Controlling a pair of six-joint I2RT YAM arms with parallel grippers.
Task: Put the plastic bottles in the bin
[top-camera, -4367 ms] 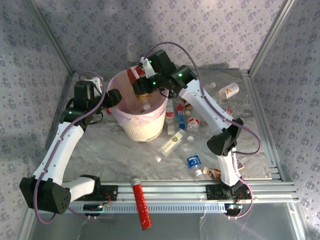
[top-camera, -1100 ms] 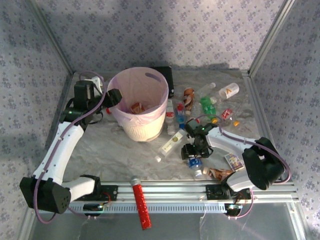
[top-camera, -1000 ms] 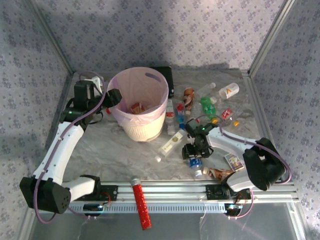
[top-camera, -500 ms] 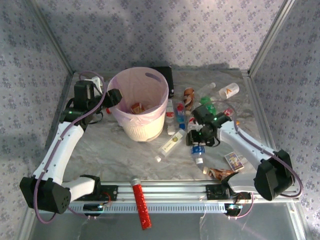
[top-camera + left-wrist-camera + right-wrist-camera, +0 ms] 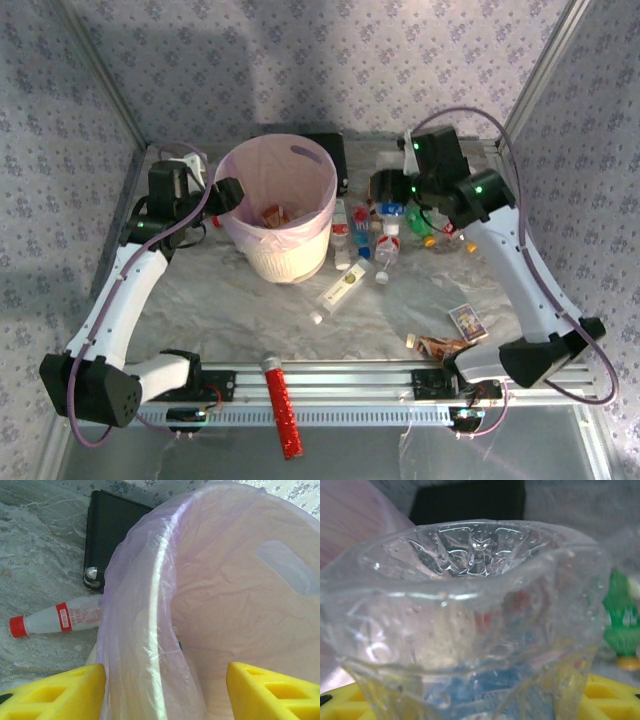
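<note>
Gripping a clear bottle, R gripper hung right of the bin, not over it; letting go there would've missed. L gripper sat open astride its rim; a nudge could've tipped it.

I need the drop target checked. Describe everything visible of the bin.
The bin is round, pale-pink translucent plastic with a whitish ribbed lower part, an oval handle cut-out near the far rim and a thin liner folded over the rim. It stands upright on the table, a small reddish item at its bottom. The left end effector straddles its left rim, jaws open. A black box sits just behind it; a red-capped bottle lies by its base.
</note>
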